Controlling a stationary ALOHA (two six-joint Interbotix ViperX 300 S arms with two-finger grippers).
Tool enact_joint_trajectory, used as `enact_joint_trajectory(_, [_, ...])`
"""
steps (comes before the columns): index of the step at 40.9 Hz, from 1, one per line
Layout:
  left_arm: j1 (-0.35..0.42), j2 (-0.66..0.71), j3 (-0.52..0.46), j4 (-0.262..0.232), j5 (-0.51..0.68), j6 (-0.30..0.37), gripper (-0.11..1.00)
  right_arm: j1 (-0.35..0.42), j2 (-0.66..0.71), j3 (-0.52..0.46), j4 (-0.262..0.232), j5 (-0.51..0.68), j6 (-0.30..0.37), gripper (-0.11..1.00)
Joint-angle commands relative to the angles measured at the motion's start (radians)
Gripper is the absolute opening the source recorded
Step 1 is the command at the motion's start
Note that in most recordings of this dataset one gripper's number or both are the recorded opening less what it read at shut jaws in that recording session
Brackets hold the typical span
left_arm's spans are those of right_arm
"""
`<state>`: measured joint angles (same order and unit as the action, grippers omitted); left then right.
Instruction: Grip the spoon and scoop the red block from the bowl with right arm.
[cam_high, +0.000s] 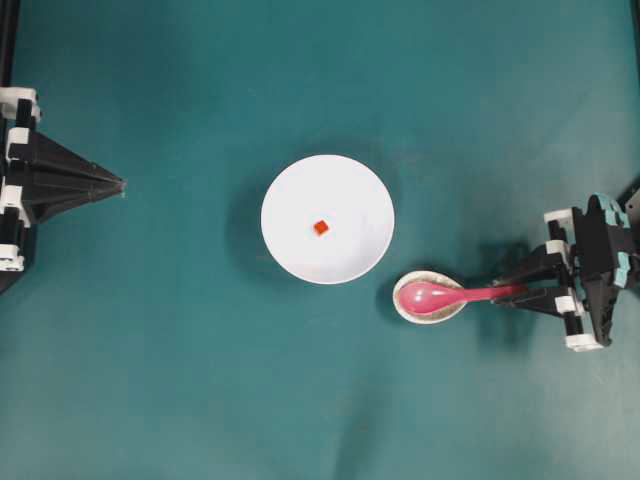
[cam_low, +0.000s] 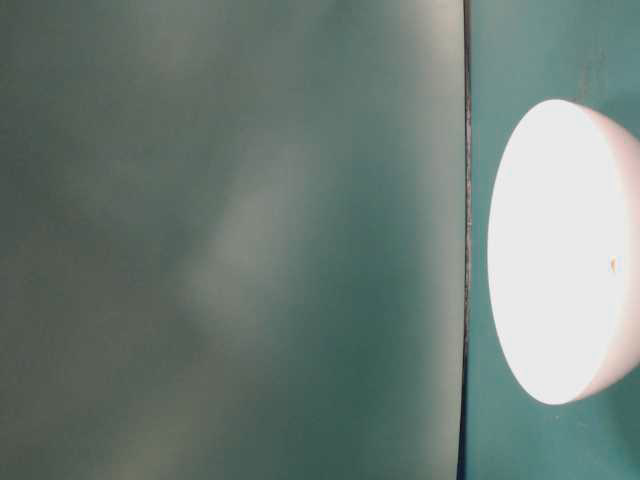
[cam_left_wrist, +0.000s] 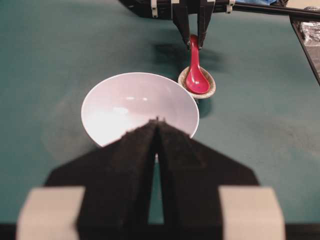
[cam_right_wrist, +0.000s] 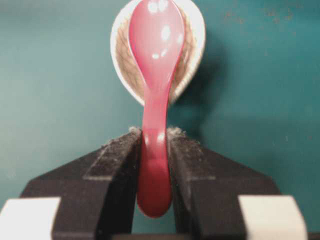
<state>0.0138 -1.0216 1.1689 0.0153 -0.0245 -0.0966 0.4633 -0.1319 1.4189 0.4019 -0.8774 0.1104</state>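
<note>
Table (cam_high: 180, 400) is plain teal cloth, no brands, labels or writing readable anywhere. L to R in overhead view: left gripper (cam_high: 122, 185) at far left edge, tips pointing right, well apart from everything; left wrist view shows its jaws pressed together w/ only a thin slit, nothing between. Wide bare cloth betw it and bowl (cam_high: 345, 190). Bowl sits about center, white, upright, rim free all round. Block (cam_high: 321, 227) lies inside bowl near its middle, small red cube, not touching the wall. Just right of and below bowl: speckled rest (cam_high: 409, 310), near bowl rim but apart. Spoon (cam_high: 432, 296) lies w/ scoop in the rest, handle running right. Right gripper (cam_high: 520, 292) at handle end; right wrist view shows both pads (cam_right_wrist: 117, 160) touching the handle sides, jaws narrow, closed on spoon. Scoop sits in rest. Open cloth above and below the rest. Table-level view: only bowl side, overexposed, rest blurred.
</note>
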Motion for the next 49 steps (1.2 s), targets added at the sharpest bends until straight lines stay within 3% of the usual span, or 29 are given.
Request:
enact_joint_trajectory(1, [0.005, 0.006, -0.028, 0.000, -0.006, 0.000, 0.00, 0.002, -0.060, -0.034, 0.006, 0.008, -0.002, 0.25])
enact_joint_trajectory(8, [0.005, 0.002, -0.029, 0.000, -0.012, 0.000, 0.00, -0.054, -0.230, -0.114, 0.014, 0.170, -0.014, 0.25])
enact_joint_trajectory(13, [0.005, 0.000, -0.029, 0.000, -0.014, 0.000, 0.00, -0.166, -0.359, -0.224, 0.012, 0.439, -0.029, 0.25])
enact_joint_trajectory(21, [0.005, 0.003, -0.031, 0.000, -0.034, 0.002, 0.00, -0.486, -0.448, -0.500, 0.003, 1.141, -0.052, 0.25])
enact_joint_trajectory(26, [0.005, 0.008, -0.031, 0.000, -0.052, 0.002, 0.00, -0.638, -0.397, -0.664, -0.034, 1.460, -0.063, 0.25])
enact_joint_trajectory(30, [0.005, 0.009, -0.029, 0.000, -0.061, 0.003, 0.00, -0.673, -0.316, -0.762, -0.078, 1.586, -0.066, 0.25])
enact_joint_trajectory(35, [0.005, 0.011, -0.028, 0.000, -0.061, 0.003, 0.00, -0.673, -0.187, -0.851, -0.095, 1.686, -0.067, 0.25])
enact_joint_trajectory(49, [0.005, 0.014, -0.028, 0.000, -0.061, 0.003, 0.00, -0.641, 0.041, -1.028, -0.098, 1.753, -0.118, 0.25])
